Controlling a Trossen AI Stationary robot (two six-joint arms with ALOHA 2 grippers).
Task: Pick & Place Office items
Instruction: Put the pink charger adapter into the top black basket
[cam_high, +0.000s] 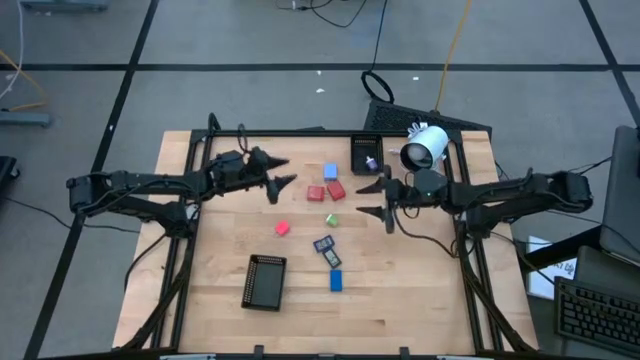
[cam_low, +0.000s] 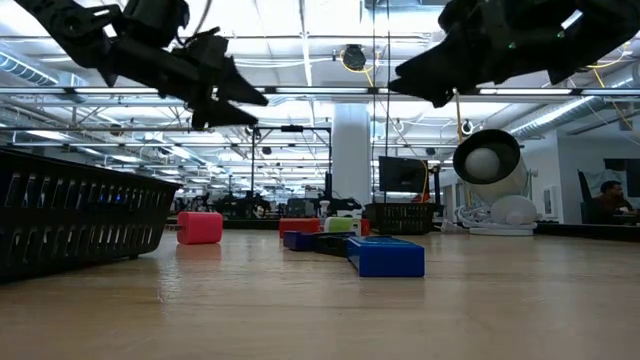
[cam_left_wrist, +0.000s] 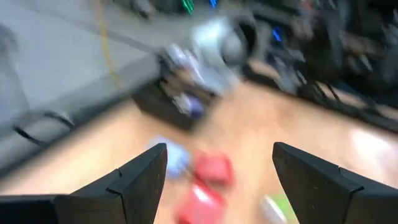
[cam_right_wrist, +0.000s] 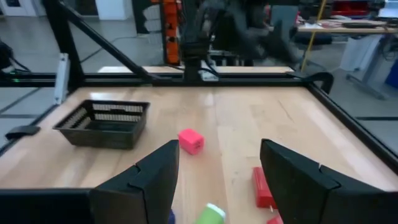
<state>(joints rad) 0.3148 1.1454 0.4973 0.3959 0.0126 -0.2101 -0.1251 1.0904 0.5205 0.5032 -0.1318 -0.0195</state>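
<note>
Near tray: a black mesh tray (cam_high: 265, 281) sits at the counter's (cam_high: 420, 300) near edge, left of centre.
Near items: a blue flat rectangle (cam_high: 336, 281) lies closest, a dark flat rectangle (cam_high: 324, 244) just beyond it.
Middle items: a pink block (cam_high: 282, 228) and a green block (cam_high: 332, 219) lie apart.
Far items: two red blocks (cam_high: 325, 191) sit side by side, a light-blue block (cam_high: 330, 172) behind them.
Left gripper (cam_high: 283, 183): above the counter left of the red blocks, fingers spread wide, holding nothing.
Right gripper (cam_high: 374, 198): above the counter right of the green block, fingers apart, empty.
Far tray: a second mesh tray (cam_high: 368, 153) holds a purple bottle (cam_high: 371, 164), beside a white cylindrical device (cam_high: 426, 146).
</note>
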